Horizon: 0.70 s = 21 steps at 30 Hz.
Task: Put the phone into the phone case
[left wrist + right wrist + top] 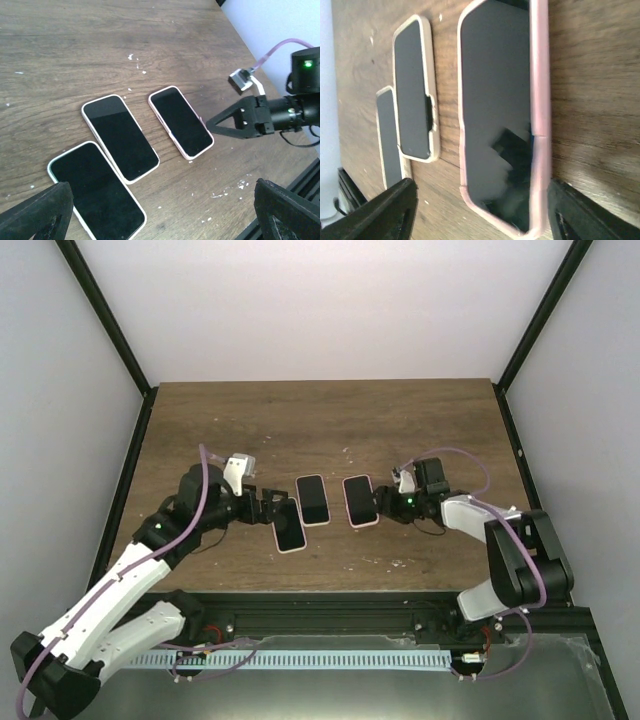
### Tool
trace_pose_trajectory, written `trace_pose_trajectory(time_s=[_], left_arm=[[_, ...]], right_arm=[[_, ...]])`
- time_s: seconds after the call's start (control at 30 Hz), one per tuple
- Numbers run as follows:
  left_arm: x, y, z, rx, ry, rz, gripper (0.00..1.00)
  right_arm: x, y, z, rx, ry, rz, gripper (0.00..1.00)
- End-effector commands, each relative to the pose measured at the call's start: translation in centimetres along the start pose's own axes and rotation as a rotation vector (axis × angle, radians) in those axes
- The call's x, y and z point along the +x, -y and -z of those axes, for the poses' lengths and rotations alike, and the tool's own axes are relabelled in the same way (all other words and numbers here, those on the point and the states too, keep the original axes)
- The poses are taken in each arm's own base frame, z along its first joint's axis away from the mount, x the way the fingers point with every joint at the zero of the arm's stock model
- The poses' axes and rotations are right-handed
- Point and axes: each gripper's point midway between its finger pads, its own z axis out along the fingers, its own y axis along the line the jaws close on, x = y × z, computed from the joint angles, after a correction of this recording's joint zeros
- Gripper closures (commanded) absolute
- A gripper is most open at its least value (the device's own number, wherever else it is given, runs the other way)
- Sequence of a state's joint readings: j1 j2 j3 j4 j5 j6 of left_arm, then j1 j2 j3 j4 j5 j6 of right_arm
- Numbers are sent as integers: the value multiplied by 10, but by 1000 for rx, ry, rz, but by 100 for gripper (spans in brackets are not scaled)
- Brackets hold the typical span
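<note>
Three dark-screened phones lie face up side by side on the wooden table. The right one (360, 500) sits in a pink phone case (540, 100). The middle phone (313, 499) has a white case, and so does the left one (290, 530). My right gripper (385, 508) is open, low at the pink case's near end, with its fingers (380, 210) spread to either side of that end and holding nothing. My left gripper (272, 508) is open well above the left phone (95, 187), holding nothing.
White specks (227, 190) dot the wood in front of the phones. The black frame rail (330, 612) runs along the table's near edge, and black posts (520, 350) with white walls enclose the sides and back.
</note>
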<state>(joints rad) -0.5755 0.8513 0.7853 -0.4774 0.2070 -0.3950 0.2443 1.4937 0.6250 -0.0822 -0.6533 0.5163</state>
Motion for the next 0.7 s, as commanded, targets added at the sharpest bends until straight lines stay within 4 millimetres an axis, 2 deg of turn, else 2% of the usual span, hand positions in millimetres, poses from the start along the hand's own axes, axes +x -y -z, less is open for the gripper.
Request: trace_pose_trajectory(time_s=[0.0,0.07,0.1,0.23,0.33,0.53,0.67], left_arm=[[-20,-2,16,-42,73,27,0],[-24,-1,20,-41,95,44,0],[-26,-1,22,-43,108,54,0],[-37,-10,33,-109,160,116,0],[-47,-10,44,-140,183,133,0],[-71,-6,69,-172,275,52,0],[-87,2,92,-169,333,32,0]], right_arm=[[-28,-17,25,48,103,54,21],[-32,-23,36,66,130,68,4],[-34,-26,42,73,145,74,0],[-43,-49,73,82,214,103,0],[-50,-72,102,76,286,134,0],[-61,-114,172,96,481,213,0],[-59,-144,217,67,596,259,0]])
